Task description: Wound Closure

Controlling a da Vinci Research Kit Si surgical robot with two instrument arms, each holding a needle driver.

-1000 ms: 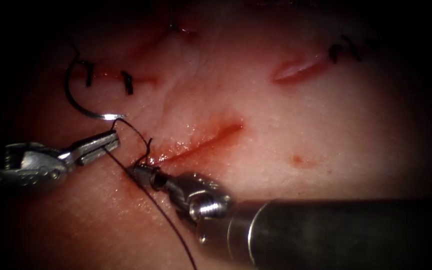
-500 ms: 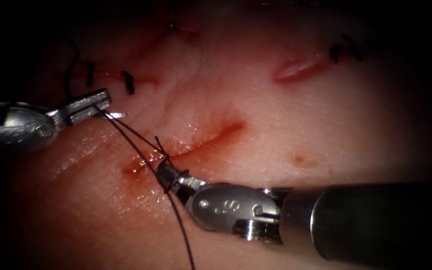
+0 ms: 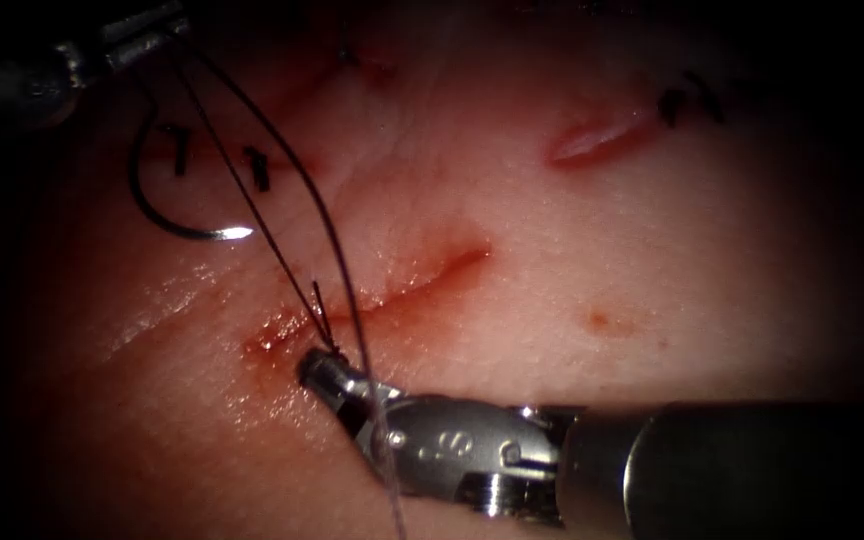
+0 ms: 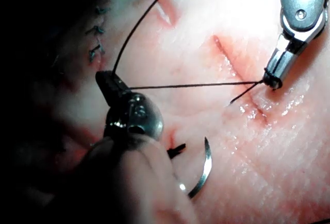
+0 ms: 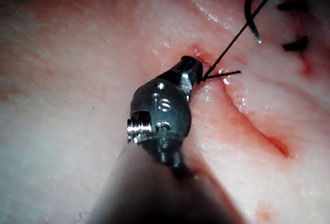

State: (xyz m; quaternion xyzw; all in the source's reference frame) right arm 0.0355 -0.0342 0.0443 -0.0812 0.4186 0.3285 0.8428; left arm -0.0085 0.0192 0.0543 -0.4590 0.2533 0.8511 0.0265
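Note:
My left tool sits high at the far left, jaws shut on the dark thread. Two strands run down from it: one reaches my right tool, the other crosses that tool and leaves the view. The right tool's jaws are shut on the thread by its short tail, at the left end of the cut. The curved needle lies free on the tissue left of the cut, held by neither tool. In the left wrist view, thread stretches taut from the left tool to the right tool.
Older dark stitches cross a closed cut at the upper left. A second small open cut lies at the upper right, with more stitches beside it. Red fluid wets the tissue around the cut. The right tool's shaft spans the lower right.
My left tool has risen up and away to the upper left with the thread in its jaws, drawing both strands out long. The right tool stayed at the cut's left end.

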